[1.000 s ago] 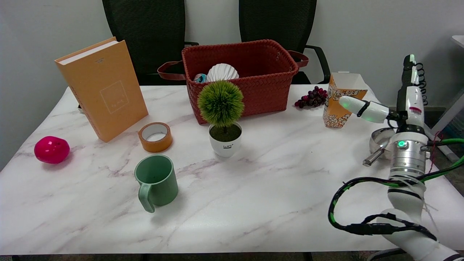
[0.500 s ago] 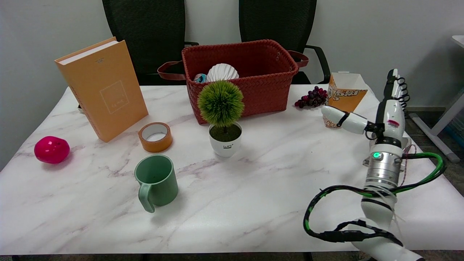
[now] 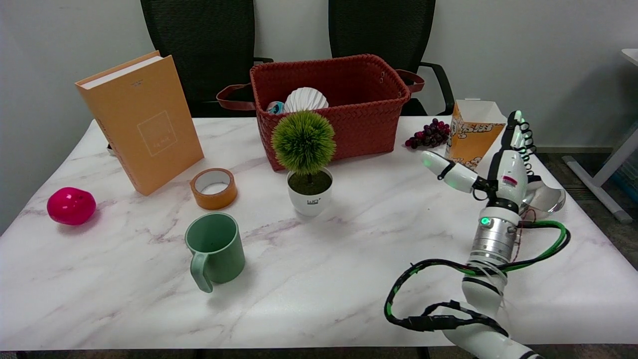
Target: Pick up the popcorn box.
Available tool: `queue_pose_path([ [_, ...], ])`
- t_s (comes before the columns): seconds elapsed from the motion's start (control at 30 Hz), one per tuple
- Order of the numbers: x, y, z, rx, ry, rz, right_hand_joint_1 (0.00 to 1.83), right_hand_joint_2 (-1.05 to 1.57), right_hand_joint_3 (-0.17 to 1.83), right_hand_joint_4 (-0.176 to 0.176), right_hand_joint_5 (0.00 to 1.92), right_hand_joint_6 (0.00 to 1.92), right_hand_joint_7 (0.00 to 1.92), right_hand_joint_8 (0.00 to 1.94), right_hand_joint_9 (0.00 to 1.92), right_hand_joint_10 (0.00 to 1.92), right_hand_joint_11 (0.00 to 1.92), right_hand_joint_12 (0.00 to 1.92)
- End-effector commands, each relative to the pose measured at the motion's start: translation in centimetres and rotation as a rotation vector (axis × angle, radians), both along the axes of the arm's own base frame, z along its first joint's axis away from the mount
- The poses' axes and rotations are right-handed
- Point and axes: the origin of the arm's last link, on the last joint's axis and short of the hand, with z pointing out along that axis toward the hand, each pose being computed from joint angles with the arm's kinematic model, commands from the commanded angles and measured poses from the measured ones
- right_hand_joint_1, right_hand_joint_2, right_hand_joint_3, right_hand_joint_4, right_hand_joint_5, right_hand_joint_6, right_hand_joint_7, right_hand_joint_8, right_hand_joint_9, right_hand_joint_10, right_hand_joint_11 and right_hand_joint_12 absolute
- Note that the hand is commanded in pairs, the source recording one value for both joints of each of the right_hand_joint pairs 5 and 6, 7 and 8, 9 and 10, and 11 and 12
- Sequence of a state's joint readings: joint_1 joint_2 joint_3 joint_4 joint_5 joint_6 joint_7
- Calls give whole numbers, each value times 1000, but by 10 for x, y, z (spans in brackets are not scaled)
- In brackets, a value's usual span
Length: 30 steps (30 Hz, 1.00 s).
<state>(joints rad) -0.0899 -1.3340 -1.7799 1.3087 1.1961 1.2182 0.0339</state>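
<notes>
The popcorn box (image 3: 471,130), orange with white popcorn print and an open white top, stands upright at the table's far right. My right hand (image 3: 491,162) is just in front of it, on its near side, holding nothing. Its fingers point up beside the box's right edge and its thumb sticks out to the left, across the box's lower front. I cannot tell whether the hand touches the box.
Dark grapes (image 3: 429,133) lie left of the box. A red woven basket (image 3: 333,107) stands behind a small potted plant (image 3: 306,159). A metal bowl (image 3: 544,197) sits right of my hand. A green mug (image 3: 215,249), tape roll (image 3: 214,188), orange book (image 3: 140,119) and pink ball (image 3: 71,205) are to the left.
My right arm has swung left and lower, bringing the hand from right of the box to just in front of it. The metal bowl now shows to the hand's right.
</notes>
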Motion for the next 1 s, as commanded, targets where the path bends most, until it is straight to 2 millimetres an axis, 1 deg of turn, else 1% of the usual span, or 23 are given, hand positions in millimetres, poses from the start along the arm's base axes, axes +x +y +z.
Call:
queue_pose_path([
  [0.03,-15,-42,-10,-22,-106,107,713,320,-4,0,0,0,0,0,0,0,0,0],
  [0.17,-24,-46,-8,-42,-154,114,704,342,-43,0,0,0,0,0,0,0,0,0],
  [0.4,-28,-45,0,-103,-154,115,699,336,-48,0,0,0,0,0,0,0,0,0],
  [0.6,-37,-45,8,-172,-201,106,688,363,-101,0,0,0,0,0,0,0,0,0],
  [0.8,-44,-44,16,-223,-239,137,723,385,-121,0,0,0,0,0,0,0,0,0],
  [1.0,-49,-57,22,-243,-279,111,731,387,-96,0,0,0,0,0,0,0,0,0],
])
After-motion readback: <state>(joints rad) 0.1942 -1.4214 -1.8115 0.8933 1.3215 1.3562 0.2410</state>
